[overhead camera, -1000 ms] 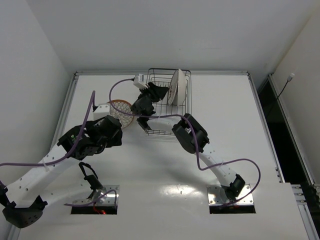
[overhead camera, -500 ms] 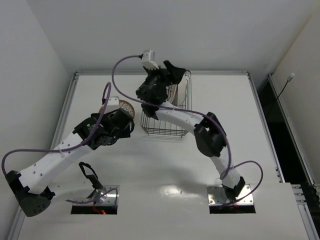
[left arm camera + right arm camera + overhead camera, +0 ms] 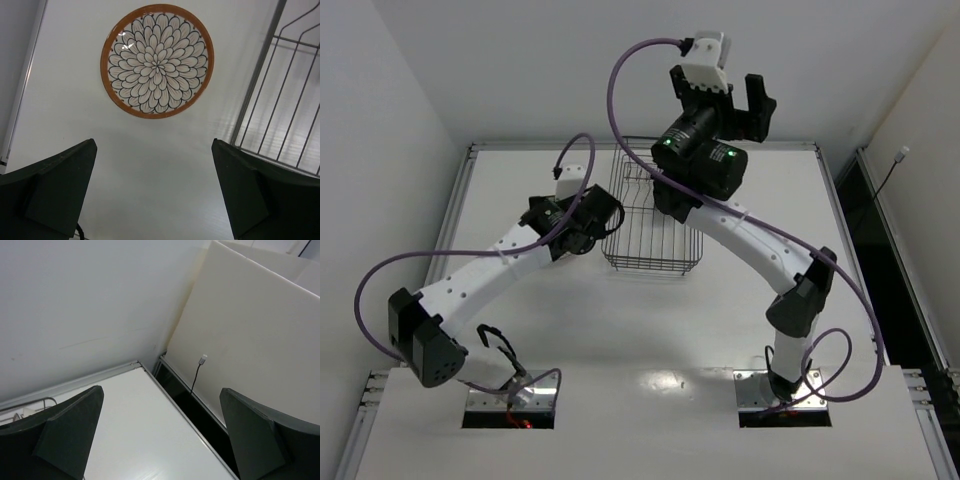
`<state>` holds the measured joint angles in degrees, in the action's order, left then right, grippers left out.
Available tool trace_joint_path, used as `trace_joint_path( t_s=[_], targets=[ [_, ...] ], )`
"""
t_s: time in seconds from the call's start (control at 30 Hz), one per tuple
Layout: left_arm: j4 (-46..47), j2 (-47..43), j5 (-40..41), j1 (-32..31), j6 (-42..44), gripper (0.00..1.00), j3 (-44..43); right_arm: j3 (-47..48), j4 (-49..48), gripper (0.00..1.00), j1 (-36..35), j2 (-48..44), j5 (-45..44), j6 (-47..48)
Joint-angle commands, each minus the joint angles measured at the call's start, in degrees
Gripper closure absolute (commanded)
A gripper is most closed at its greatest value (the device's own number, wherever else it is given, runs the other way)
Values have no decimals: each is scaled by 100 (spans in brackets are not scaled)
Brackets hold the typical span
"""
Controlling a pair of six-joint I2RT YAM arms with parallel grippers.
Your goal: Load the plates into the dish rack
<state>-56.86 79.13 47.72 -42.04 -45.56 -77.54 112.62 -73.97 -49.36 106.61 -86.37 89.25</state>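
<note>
The left end effector (image 3: 154,150) has its fingers wide apart and holds nothing. It hangs over the petal-pattern plate (image 3: 157,61), which lies flat and face up on the surface (image 3: 620,330), just left of the dish rack (image 3: 655,262). The right end effector (image 3: 162,395) is also spread and empty. It is lifted high above the far side of the rack and faces the wall.

By my judgement the task is partly done. At least this one plate must still go between the tines. The right arm covers the far part of the rack in the top view, so I cannot tell now what stands inside.

One second ago the right end effector was low at the rack, next to the upright plates in its far right part. The left arm was reaching less far forward then, with the flat plate visible beside it. Now this arm is stretched out and hides that plate from above.
</note>
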Motion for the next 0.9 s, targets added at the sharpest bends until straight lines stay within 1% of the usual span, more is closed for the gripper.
trace_joint_path(
  t_s=[0.0,0.17,0.2,0.27,0.3,0.33,0.4,0.47,0.5,0.53,0.57,0.6,0.63,0.67,0.7,0.77,0.8,0.83,0.87],
  targets=[
    [219,225,317,231,-251,0,-244,523,-144,1,-134,-334,-1769,171],
    [351,813,202,503,-436,0,-428,1104,-38,1,-310,-447,-1717,233],
    [351,1023,202,504,-436,0,-481,1157,-177,1,-406,-448,-1717,294],
    [351,1209,202,565,-436,0,-692,1079,-414,1,-556,-684,-1446,347],
    [351,1366,202,626,-436,0,-780,1008,-416,1,-792,-781,-1279,347],
    [351,1420,202,627,-436,0,-954,1008,-416,1,-933,-869,-929,347],
    [351,1490,202,741,-436,0,-1087,955,-66,1,-1293,-1053,-376,294],
    [403,1561,124,741,-436,0,-1158,1008,863,1,-1461,-1177,-40,-56],
    [404,1640,123,802,-436,0,-1158,1008,1363,1,-1523,-1377,240,-327],
    [404,1693,45,803,-436,0,-1228,956,1977,1,-1576,-1519,356,-1261],
    [404,1780,-34,803,-436,0,-1229,955,3732,1,-1576,-1677,488,-2018],
    [404,1781,-35,803,-436,0,-1290,1033,5142,1,-1576,-1861,1003,-3026],
    [404,1833,-105,803,-436,0,-1290,1391,6514,1,-1576,-2046,1486,-4159],
    [404,1834,-105,803,-436,0,-1290,1577,7641,1,-1454,-2352,2039,-6024],
    [404,1834,-105,803,-488,0,-1290,1657,8679,1,-1392,-2494,2732,-6564],
    [404,1782,-105,803,-489,0,-1290,1526,8864,1,-1287,-2836,3097,-7347],
    [404,1781,-105,803,-428,0,-1290,1526,9379,1,-1286,-2891,3691,-7622],
    [404,1651,-53,803,-375,0,-1290,1526,9584,1,-1286,-2943,3950,-7859],
    [456,1597,-53,864,-375,0,-1290,1526,9777,1,-1286,-2996,4526,-8253]
  ],
)
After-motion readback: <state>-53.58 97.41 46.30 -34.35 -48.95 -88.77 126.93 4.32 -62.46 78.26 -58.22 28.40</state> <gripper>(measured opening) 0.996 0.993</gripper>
